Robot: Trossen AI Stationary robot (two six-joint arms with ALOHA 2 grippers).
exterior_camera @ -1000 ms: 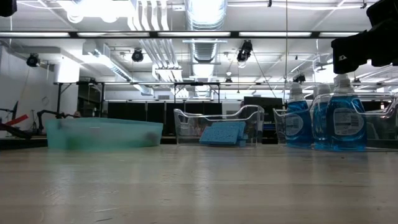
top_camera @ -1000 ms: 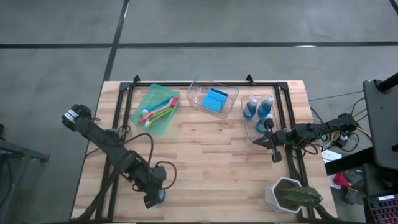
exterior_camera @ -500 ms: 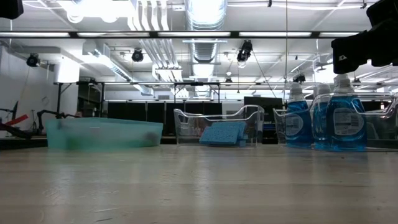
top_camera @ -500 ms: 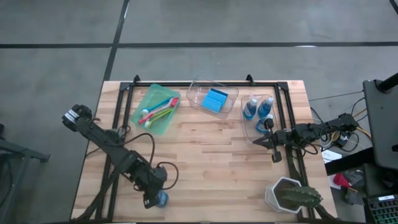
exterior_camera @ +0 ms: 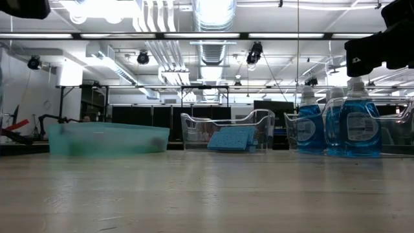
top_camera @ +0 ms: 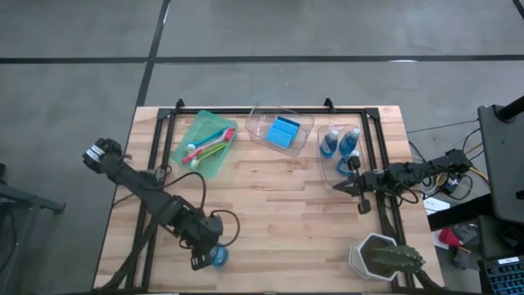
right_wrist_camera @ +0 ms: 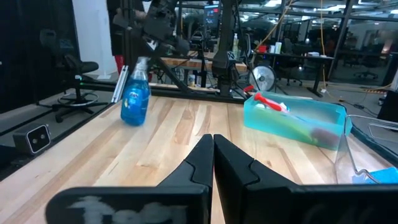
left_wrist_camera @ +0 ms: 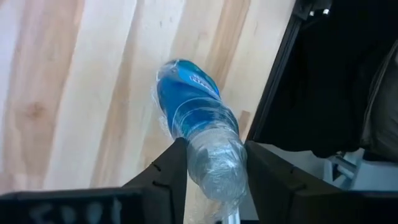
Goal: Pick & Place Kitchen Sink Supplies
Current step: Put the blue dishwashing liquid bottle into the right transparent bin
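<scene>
Between the left gripper's (left_wrist_camera: 208,168) two fingers (left_wrist_camera: 165,174) the pale neck of a blue bottle (left_wrist_camera: 193,109) is clasped — the dark pads are pressed to either side of it just below the shoulder, and the blue body juts out ahead of the fingertips over the wood. A second ago these fingers were spread wide around the bottle; they have since been drawn in until contact was made, so the grasp can be judged as newly taken and the lift as not yet begun. From above, the bottle (top_camera: 218,256) is seen just beyond the fingertips, close to the table's (top_camera: 278,205) near edge, and appears slightly shifted towards the right of where it stood a second ago.

Farther out, well apart from that grip, a green bin (top_camera: 205,144) of brushes (top_camera: 210,146), a clear bin (top_camera: 280,128) with a sponge (top_camera: 284,132) and another clear bin (top_camera: 345,150) holding three bottles (top_camera: 339,142) are lined along the far side. That last bin is judged the likely destination — a long carry across the table.

The right gripper (right_wrist_camera: 212,149) is kept pinched shut on nothing, parked just beside the bottle bin, with a cactus (top_camera: 385,256) nearer the front edge
</scene>
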